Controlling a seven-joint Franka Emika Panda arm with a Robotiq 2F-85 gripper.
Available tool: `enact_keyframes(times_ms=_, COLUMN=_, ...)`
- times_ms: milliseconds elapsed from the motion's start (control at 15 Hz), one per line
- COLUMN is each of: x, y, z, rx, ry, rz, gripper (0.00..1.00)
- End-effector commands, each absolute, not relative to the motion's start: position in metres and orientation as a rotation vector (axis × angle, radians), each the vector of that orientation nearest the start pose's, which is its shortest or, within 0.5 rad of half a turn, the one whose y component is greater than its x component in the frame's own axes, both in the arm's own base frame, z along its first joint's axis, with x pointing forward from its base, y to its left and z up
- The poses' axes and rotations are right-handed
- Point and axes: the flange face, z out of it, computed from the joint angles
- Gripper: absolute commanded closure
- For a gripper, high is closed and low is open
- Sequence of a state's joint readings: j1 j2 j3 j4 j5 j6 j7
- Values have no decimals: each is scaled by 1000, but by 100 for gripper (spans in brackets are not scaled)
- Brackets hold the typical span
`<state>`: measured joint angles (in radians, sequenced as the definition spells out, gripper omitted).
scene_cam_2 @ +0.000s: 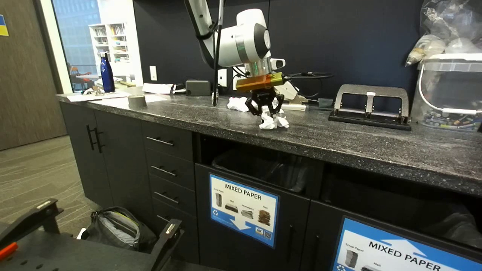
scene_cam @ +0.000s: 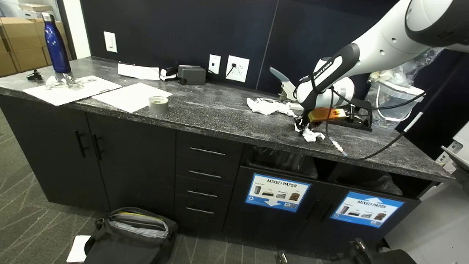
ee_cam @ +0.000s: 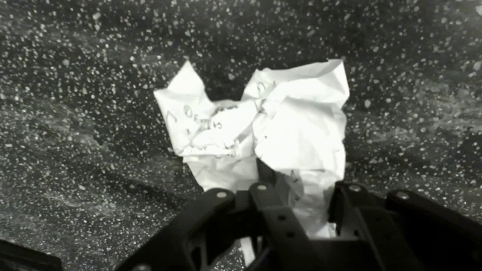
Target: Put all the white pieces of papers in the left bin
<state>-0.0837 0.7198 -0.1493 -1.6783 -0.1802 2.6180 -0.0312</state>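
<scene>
A crumpled white paper scrap lies on the dark speckled counter near its front edge; it also shows in an exterior view and the wrist view. My gripper points down with its fingers closed in on both sides of this scrap, and part of the scrap stands between them. The gripper also shows in both exterior views. Another crumpled white paper lies behind. The left bin is below the counter front, its blue-framed sign visible and a lined opening above.
The twin bin is beside it. A hole punch and clear bucket stand on the counter. A tape roll, flat sheets and blue bottle are at the far end. A cable hangs by the arm.
</scene>
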Motion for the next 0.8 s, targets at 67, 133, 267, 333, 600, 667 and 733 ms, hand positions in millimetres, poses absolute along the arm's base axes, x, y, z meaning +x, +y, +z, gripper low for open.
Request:
enact_keyframes(times_ms=67, x=680, y=-144, z=206, rx=-3337, ry=-4, rz=-249, gripper=91)
enact_keyframes(times_ms=133, x=676, y=-144, z=205, rx=-3332, ry=-5, rz=-229, gripper=93)
enact_keyframes(times_ms=267, x=662, y=-144, z=206, rx=-3313, ry=11, rz=-185, gripper=90)
enact_keyframes(times_ms=333, x=653, y=-141, z=206, rx=-3294, ry=12, rz=-150, gripper=91)
enact_keyframes(times_ms=600, x=596, y=-123, z=210, rx=-3179, ry=-53, rz=30, gripper=90)
enact_keyframes(times_ms=667, x=580, y=-118, z=210, rx=-3141, ry=-65, rz=64, gripper=90)
enact_keyframes(times_ms=733, x=565, y=-113, z=211, rx=-3109, ry=-67, rz=87, gripper=90)
